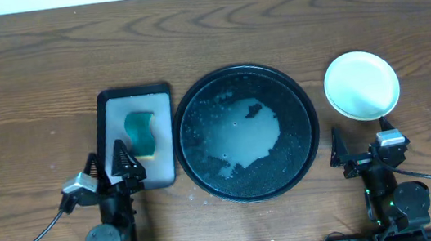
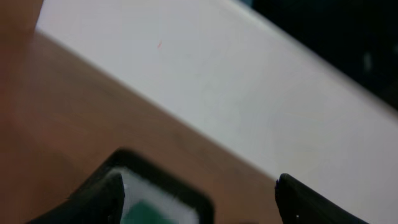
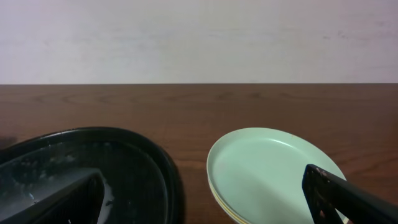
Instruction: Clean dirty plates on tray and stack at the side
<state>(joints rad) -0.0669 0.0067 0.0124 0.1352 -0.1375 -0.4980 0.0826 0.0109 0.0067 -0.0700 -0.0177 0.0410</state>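
The plates (image 1: 362, 84) sit in one stack on the table at the right of the round black tray (image 1: 307, 117). A mint-teal plate is on top and a pale yellow rim shows underneath in the right wrist view (image 3: 273, 171). The tray holds only foam and water; it also shows at the left of the right wrist view (image 3: 158, 158). My right gripper (image 1: 358, 142) is open and empty, near the table's front edge, below the stack. My left gripper (image 1: 110, 168) is open and empty, over the front edge of the small rectangular tray.
A small rectangular black-rimmed tray (image 1: 166, 155) with a green and yellow sponge (image 1: 141, 134) lies left of the round tray. Its corner shows in the left wrist view (image 2: 161, 180). A white wall borders the table's far edge.
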